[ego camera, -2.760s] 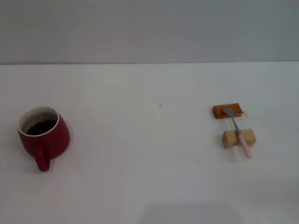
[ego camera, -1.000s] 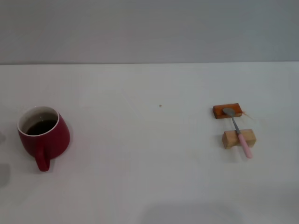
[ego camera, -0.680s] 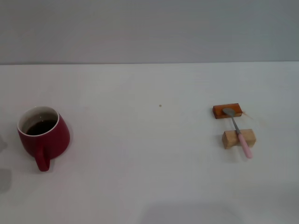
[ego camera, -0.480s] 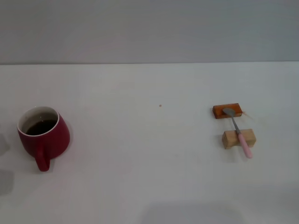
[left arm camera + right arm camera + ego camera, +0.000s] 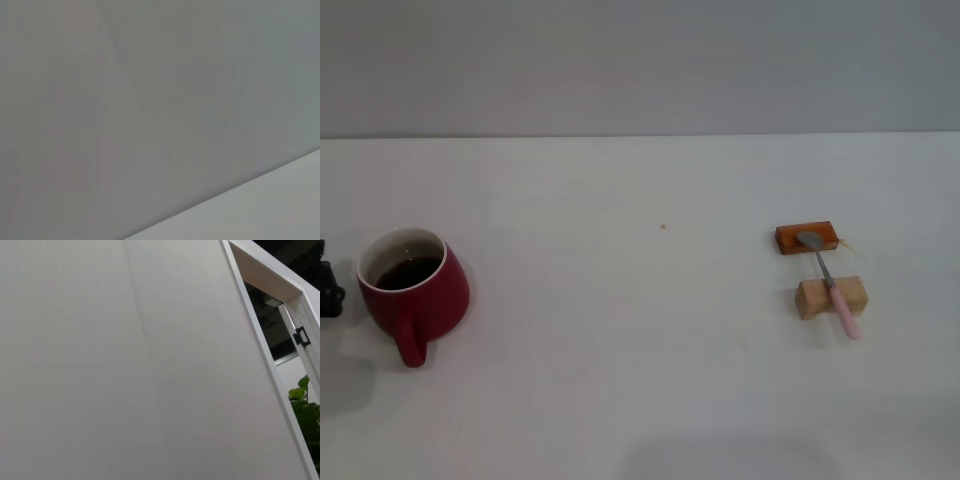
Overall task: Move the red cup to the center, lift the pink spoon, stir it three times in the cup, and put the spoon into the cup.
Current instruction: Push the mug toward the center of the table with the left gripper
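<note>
The red cup (image 5: 415, 292) stands at the left of the white table (image 5: 640, 330) in the head view, its handle turned toward me and dark liquid inside. The pink spoon (image 5: 830, 283) lies at the right, its silver bowl on an orange-brown block (image 5: 806, 237) and its pink handle across a tan block (image 5: 832, 297). My left gripper (image 5: 327, 290) shows as a dark tip at the left edge, just left of the cup. My right gripper is out of view. The wrist views show mostly walls, with a white frame and a green plant at the right edge of the right one.
A small speck (image 5: 663, 226) marks the table near its middle. The table's far edge meets a grey wall (image 5: 640, 60).
My left gripper has come into the head view at the left edge beside the cup; before, only its shadow showed there. The cup and the spoon have not moved.
</note>
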You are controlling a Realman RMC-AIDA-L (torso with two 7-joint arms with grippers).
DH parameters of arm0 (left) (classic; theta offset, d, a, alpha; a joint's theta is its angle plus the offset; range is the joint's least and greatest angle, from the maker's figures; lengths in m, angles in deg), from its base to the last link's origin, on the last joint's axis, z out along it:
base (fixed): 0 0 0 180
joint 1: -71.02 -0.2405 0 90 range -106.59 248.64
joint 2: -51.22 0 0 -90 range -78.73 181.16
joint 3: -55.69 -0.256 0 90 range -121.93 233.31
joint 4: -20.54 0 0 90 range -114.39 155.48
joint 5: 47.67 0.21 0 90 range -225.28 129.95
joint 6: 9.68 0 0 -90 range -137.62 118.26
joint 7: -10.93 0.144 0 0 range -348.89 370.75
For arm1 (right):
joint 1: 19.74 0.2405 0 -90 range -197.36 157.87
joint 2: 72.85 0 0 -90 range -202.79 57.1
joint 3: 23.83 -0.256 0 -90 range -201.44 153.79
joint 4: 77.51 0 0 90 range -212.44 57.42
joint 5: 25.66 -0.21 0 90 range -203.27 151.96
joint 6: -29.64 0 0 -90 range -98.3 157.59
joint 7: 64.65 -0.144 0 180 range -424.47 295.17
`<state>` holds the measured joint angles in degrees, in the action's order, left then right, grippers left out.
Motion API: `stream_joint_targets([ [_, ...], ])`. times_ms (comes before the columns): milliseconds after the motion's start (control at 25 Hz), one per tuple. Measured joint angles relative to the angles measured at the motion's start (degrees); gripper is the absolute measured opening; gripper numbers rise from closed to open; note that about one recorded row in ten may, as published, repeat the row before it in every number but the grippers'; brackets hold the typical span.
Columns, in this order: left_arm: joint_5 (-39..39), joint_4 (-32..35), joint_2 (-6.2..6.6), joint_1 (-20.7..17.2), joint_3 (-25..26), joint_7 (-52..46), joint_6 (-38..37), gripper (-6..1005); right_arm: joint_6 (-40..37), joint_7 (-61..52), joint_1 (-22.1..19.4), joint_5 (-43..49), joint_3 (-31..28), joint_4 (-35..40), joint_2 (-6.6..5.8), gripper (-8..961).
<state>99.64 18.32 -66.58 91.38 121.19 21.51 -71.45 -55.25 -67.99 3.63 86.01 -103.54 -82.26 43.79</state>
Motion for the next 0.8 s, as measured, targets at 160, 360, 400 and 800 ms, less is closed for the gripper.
stream_joint_targets([
  [160,0.00,-0.04,-0.02,0.06,-0.28,-0.11,0.00,10,0.01,0.00,0.00,0.00,0.00,0.00,0.07,672],
  [360,0.00,-0.72,-0.13,0.02,-1.50,-0.46,0.00,13,0.00,0.00,0.00,-0.01,0.00,0.00,0.08,672],
  [400,0.00,-0.72,-0.13,0.02,-1.50,-0.46,0.00,13,0.00,0.00,0.00,-0.01,0.00,0.00,0.08,672],
  [800,-0.03,-1.04,-0.45,0.06,-4.33,-0.53,-0.01,17,-0.04,0.00,0.28,-0.05,0.00,0.00,0.08,671],
])
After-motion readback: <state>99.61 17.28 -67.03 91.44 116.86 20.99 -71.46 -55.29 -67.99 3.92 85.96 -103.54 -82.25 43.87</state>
